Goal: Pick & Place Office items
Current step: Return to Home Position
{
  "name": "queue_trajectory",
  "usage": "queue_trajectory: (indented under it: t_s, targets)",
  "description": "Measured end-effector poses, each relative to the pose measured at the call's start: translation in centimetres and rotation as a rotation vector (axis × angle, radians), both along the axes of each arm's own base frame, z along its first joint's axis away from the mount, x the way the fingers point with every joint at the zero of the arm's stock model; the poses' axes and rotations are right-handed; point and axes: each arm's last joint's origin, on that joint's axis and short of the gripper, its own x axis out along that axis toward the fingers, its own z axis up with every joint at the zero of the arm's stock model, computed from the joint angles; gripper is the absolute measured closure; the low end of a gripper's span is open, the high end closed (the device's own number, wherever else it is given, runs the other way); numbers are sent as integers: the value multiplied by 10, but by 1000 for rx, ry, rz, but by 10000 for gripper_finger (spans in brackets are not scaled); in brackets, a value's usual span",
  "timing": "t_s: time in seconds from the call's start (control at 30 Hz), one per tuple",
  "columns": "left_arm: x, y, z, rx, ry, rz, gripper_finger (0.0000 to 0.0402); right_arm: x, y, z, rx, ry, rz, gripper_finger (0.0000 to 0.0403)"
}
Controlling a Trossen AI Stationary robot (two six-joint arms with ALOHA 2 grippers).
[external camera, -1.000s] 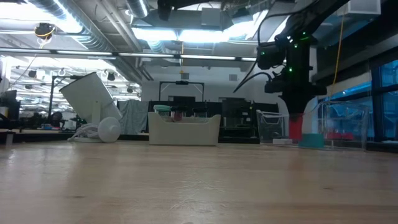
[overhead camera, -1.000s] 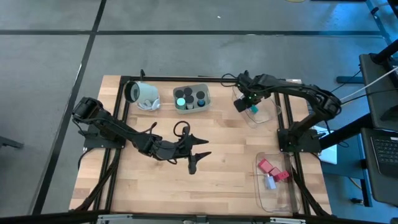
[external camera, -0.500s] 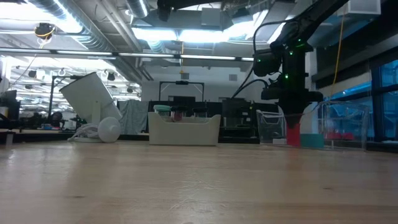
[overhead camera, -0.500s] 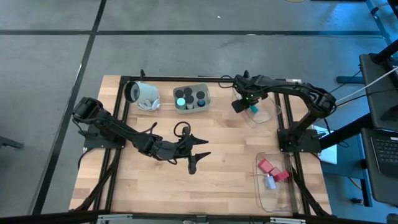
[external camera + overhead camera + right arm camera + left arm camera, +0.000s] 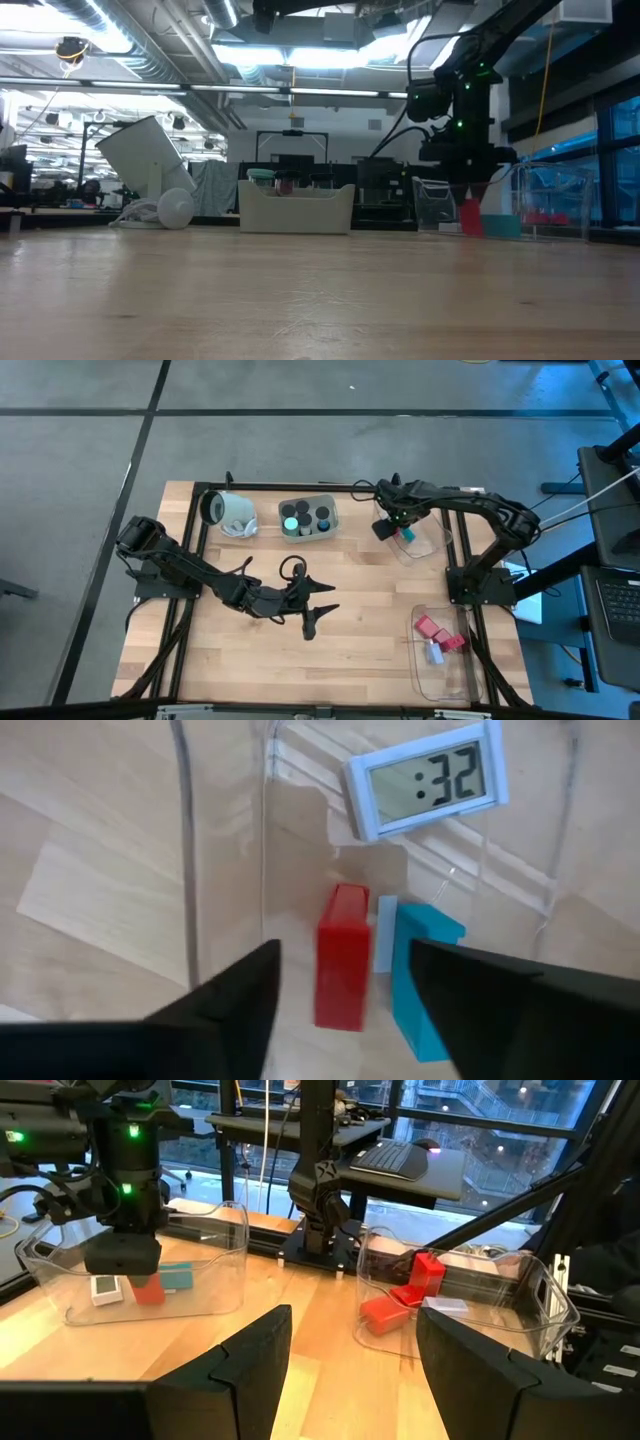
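The placing looks done to me, with the return home now in hand. My right gripper [image 5: 388, 527] hovers over the top clear bin [image 5: 435, 546], fingers spread and holding nothing. The red clock [image 5: 343, 957] stands inside, just beside the teal clock [image 5: 425, 975]. Next I need a straight lift clear of the bin wall. The left gripper [image 5: 322, 604] waits mid-table, fingers parted.

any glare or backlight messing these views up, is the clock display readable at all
Low view: bright ceiling strip lights backlight the right gripper, leaving it a dark silhouette; right wrist view: the wall of the clear plastic bin shows pale reflections, yet the white digital clock reads :32; high view: even light on the wooden table.
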Motion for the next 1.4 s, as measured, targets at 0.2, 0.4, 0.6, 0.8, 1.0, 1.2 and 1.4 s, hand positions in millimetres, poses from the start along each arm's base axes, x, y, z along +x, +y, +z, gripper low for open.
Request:
queue_trajectory:
  t_s: [0.2, 0.4, 0.6, 0.8, 1.0, 1.2, 1.4]
  targets:
    - [-3, 1, 5, -3, -8, 1, 190, -6, 4, 15, -27, -38, 10, 102]
    - [-10, 4, 15, -4, -9, 1, 190, -20, 14, 48, -88, -126, 31, 68]
    - [-21, 9, 23, 17, 40, 2, 190, -38, 38, 89, -187, -272, 93, 71]
    - [-39, 15, 40, 25, 59, -3, 190, -60, 72, 128, -352, -430, 165, 79]
    - [-69, 20, 63, 30, 69, -26, 190, -81, 108, 154, -484, -572, 231, 80]
    - [-102, 23, 83, 38, 56, -25, 190, -93, 134, 164, -562, -657, 253, 80]
    - [-126, 24, 94, 51, 33, 30, 190, -90, 159, 162, -594, -703, 362, 80]
